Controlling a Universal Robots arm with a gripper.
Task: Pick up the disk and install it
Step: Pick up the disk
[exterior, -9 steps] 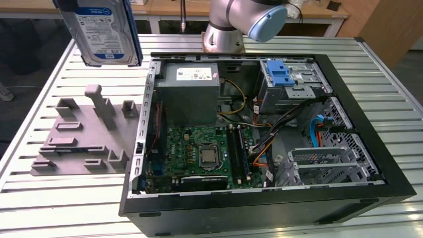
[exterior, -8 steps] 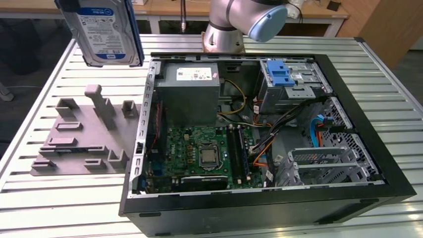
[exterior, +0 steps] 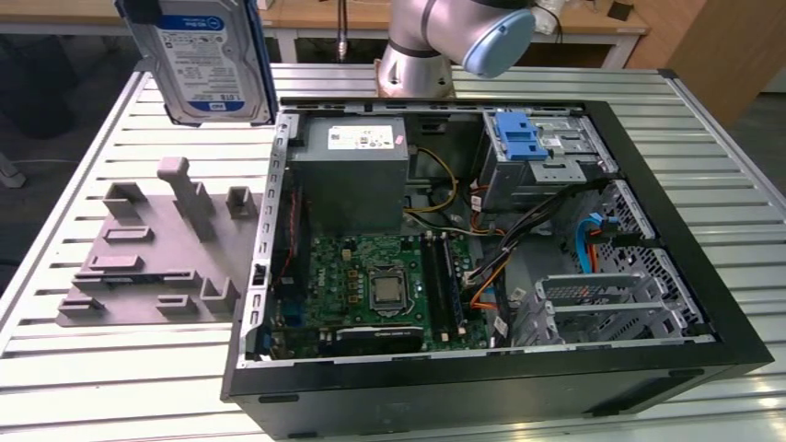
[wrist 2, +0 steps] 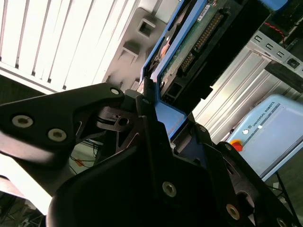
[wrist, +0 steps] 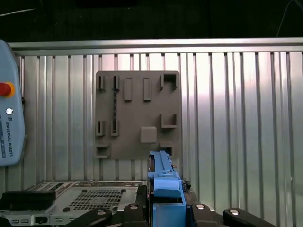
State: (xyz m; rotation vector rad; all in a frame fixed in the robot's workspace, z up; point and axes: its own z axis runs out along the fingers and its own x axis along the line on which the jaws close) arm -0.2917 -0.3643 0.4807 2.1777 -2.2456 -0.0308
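I read the step in hand as carrying the load across to the machine. The slatted table (exterior: pixel 74 166) bears an open computer case (exterior: pixel 724 304) over its half on the exterior view's right. A grey fixture plate (exterior: pixel 147 267) lies flat beside the case, toward the table's edge on the exterior view's left.

The disk (exterior: pixel 209 60) hangs in the air, upright with its label facing the camera. It is above the table's far edge on the exterior view's left, beyond the plate and touching nothing below.

To do this well I would move slowly and keep the drive square. I would also hold it high over the case wall, since the bay with its blue latch sits high at the case's far side near the rim.

In the first wrist view, the gripper (wrist: pixel 166 208) is clamped on the blue carrier frame. Its fingers (wrist: pixel 142 203) are drawn in tight against the frame's two sides with no gap showing. I judge the hold narrow, so a jolt could twist the drive.
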